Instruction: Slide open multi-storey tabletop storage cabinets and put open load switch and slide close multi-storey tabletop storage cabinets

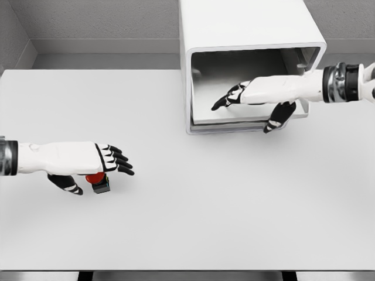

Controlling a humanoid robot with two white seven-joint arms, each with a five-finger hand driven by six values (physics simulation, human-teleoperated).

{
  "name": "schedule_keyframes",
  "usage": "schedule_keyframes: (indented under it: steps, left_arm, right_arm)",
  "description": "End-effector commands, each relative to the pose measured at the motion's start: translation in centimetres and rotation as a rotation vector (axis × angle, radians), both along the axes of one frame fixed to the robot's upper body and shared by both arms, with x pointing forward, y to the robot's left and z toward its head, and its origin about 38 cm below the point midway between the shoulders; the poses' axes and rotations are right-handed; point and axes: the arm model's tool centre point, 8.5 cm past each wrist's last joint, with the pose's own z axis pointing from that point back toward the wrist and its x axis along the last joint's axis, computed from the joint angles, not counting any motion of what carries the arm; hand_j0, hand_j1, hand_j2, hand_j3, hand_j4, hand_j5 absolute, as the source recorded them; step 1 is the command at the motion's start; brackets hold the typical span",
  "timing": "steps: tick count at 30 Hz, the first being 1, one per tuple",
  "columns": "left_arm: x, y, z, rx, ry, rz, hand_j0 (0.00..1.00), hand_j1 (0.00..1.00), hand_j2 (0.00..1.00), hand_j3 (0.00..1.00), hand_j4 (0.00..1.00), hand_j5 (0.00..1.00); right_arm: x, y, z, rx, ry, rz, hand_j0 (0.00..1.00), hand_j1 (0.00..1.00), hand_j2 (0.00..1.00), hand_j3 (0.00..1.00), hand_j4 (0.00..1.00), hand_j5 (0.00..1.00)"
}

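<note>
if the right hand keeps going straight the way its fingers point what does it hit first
The right hand points leftward inside the open cabinet drawer. Going straight on, it would probably meet the cabinet's left inner wall first; nothing else shows in between, though depth inside is hard to judge.

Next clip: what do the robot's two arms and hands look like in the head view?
Both arms are smooth white shells. Each wrist end carries a ribbed metallic grey cuff with black bands. The left hand and right hand have white backs, black-outlined knuckle panels, and black fingers with pale segments on the thumbs. No cables or printed markings are visible.
</note>
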Motion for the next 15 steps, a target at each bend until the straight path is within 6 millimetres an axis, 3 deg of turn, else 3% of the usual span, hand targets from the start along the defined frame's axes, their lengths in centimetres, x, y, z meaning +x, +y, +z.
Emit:
schedule_keyframes:
  steps: [1,9,15]
  left_arm:
    - [0.1,0.0,-0.2,0.014,-0.008,0.003,1.0,1.0,1.0,1.0,1.0,1.0]
    - [1.0,0.5,-0.7,0.013,-0.002,0.033,1.0,1.0,1.0,1.0,1.0,1.0]
    - [1.2,0.8,-1.2,0.015,0.008,0.048,1.0,1.0,1.0,1.0,1.0,1.0]
  right_arm:
    - [-0.2,0.0,-0.1,-0.002,0.004,0.008,1.0,1.0,1.0,1.0,1.0,1.0]
    - [-2.5,-1.2,-1.5,-0.034,0.03,0.094,1.0,1.0,1.0,1.0,1.0,1.0]
    - [-3.1,-2.4,-1.4,-0.043,0.026,0.098,1.0,1.0,1.0,1.0,1.0,1.0]
